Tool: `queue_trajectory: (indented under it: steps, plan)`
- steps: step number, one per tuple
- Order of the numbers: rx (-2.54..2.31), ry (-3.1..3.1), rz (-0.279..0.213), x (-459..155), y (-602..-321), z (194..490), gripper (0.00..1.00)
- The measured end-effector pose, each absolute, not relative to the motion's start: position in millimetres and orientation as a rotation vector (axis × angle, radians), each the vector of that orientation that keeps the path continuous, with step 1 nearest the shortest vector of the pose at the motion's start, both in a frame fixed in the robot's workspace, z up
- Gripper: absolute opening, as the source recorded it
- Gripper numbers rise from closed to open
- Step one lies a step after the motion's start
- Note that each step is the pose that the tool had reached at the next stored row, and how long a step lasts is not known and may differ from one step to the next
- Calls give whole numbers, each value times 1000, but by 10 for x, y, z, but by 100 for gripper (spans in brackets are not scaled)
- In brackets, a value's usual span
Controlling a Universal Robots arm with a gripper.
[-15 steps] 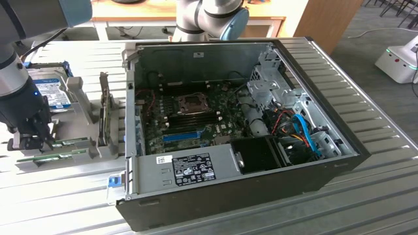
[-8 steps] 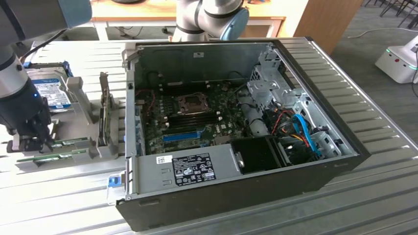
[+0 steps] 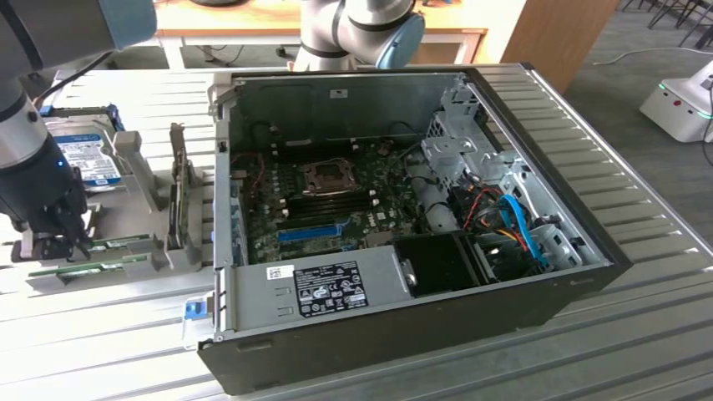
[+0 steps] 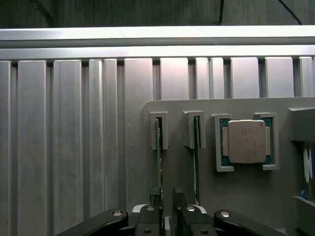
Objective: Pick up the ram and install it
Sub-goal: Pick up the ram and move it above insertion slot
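Well, poised with open jaws over the ram (image 3: 89, 269), holding nothing. Could snag the look-alike stick (image 3: 120, 242) at one o'clock — slight misalignment.

Exterior view high, angled down over case (image 3: 334, 100) and fixture (image 3: 132, 154), wrist view close above fixture

this looks like a robotics lab: an opened desktop computer case (image 3: 334, 96) lies on a ribbed aluminium table (image 3: 635, 276) next to a grey fixture (image 3: 134, 154) holding loose computer parts, a robot arm (image 3: 346, 29) rises behind it, and a wooden desk (image 3: 245, 32) and a white machine (image 3: 682, 104) stand on the grey carpet (image 3: 635, 50) beyond
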State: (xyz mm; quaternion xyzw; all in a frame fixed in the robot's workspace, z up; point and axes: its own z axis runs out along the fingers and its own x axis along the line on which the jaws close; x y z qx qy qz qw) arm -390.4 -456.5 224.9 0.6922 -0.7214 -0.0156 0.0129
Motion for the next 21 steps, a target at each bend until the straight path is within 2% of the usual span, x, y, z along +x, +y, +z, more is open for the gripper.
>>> queue_trajectory:
  steps: [21]
  plan:
    - [2157,-2248,-49,-3904,-4591,2129,23]
